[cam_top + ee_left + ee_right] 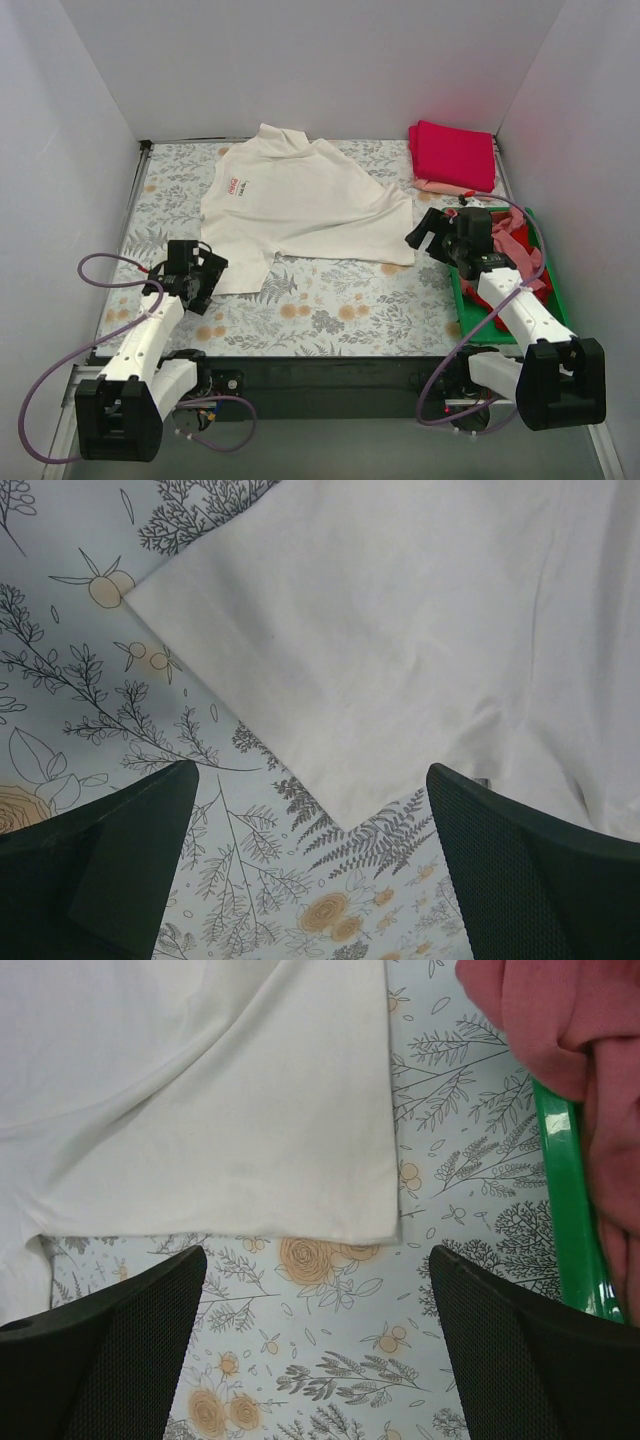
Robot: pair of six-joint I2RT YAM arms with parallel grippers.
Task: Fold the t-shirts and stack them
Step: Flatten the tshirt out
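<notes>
A cream-white t-shirt point(305, 205) with a small red logo point(237, 186) lies spread flat on the floral tablecloth. My left gripper point(207, 273) hovers open just off its near-left corner; in the left wrist view that corner point(345, 820) points down between the fingers point(110, 865) of the left gripper point(315, 875). My right gripper point(428, 233) stands open at the shirt's near-right hem corner point(388, 1232), with only tablecloth in the right gripper point(315, 1355). A folded magenta shirt point(453, 152) lies on a pale pink one point(437, 187) at the back right.
A green tray point(552, 300) sits along the right edge under my right arm, with crumpled pink and red shirts point(512, 237) in it. In the right wrist view the tray rim point(568, 1210) and a dusty-pink shirt point(560, 1020) lie close on the right. White walls enclose the table.
</notes>
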